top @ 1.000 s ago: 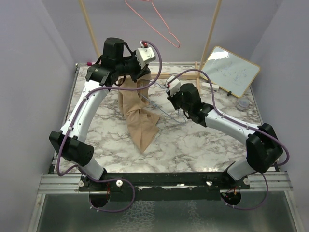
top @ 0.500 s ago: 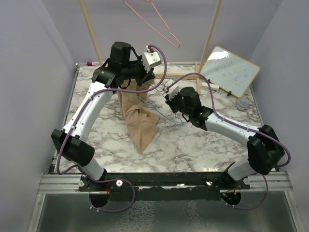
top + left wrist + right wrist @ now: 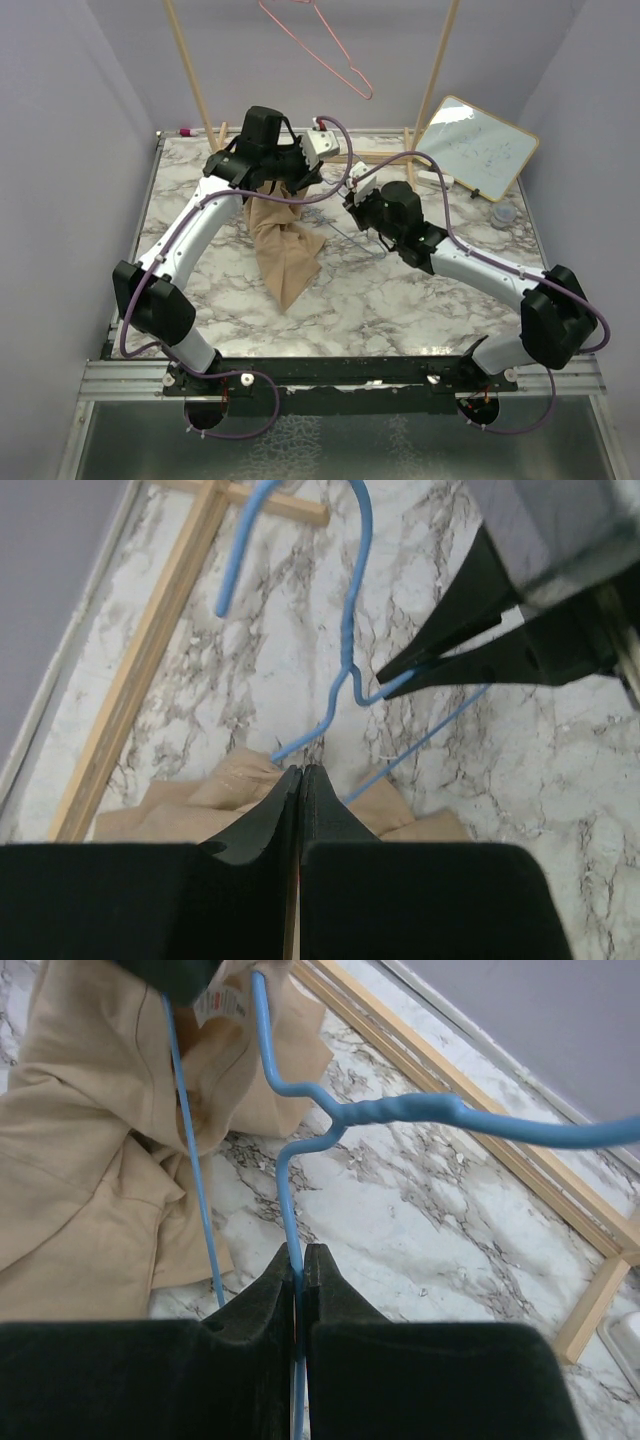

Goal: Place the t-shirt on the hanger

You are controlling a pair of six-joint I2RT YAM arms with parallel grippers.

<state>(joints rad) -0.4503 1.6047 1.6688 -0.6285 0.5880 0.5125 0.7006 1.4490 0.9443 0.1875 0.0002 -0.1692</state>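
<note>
Where the tan soft-fabric short-sleeved t-shirt (image 3: 284, 250) is lifted at its neck, the upper part hangs clear of the surface. The lower part lies bunched on the grey-veined white marble table (image 3: 400, 295). The left gripper (image 3: 301, 775) is clenched on the fabric at the neck edge, its jaws pressed together with no gap, just beside the small white label (image 3: 222, 1002) inside the collar.

The thin light-blue triangular wire hanger (image 3: 400, 1112) is held just to the right of the t-shirt, between the two grippers. Its hook points toward the far side of the table. Two of its wire runs, one from the twisted neck and the bottom bar, extend toward the shirt collar and reach the fabric close to the left fingertips. Whether either run passes inside the neck opening cannot be told.

The right gripper (image 3: 299, 1252) is clamped on the hanger wire, gripping the run just below the bend beside the twisted neck. Its jaws are closed onto the wire. The two grippers stand near each other but do not touch.

Beyond the work area:
- a light wooden frame (image 3: 434, 70) rises at the far edge of the table;
- a thin pink wire hanger (image 3: 322, 55) hangs above it;
- a small white dry-erase board (image 3: 475, 148) leans at the far right.
</note>
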